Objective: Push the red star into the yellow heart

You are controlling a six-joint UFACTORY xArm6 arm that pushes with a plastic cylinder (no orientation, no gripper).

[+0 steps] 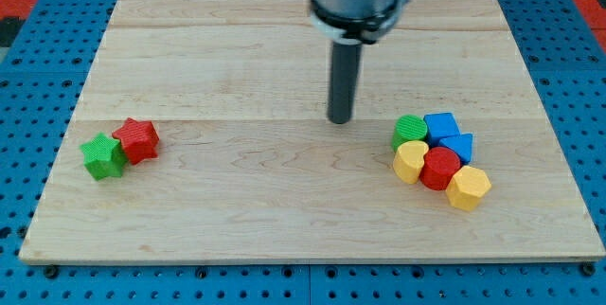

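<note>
The red star (138, 140) lies at the view's left, touching a green star (102, 156) on its lower left. The yellow heart (410, 161) sits at the left edge of a cluster of blocks at the view's right. My tip (340, 119) rests on the board between the two groups, nearer the cluster, up and to the left of the yellow heart and far to the right of the red star. It touches no block.
The cluster also holds a green block (410, 130), a blue block (440, 125), a second blue block (459, 146), a red block (440, 168) and a yellow hexagon (468, 188). The wooden board (284, 210) ends close to the cluster's right and below.
</note>
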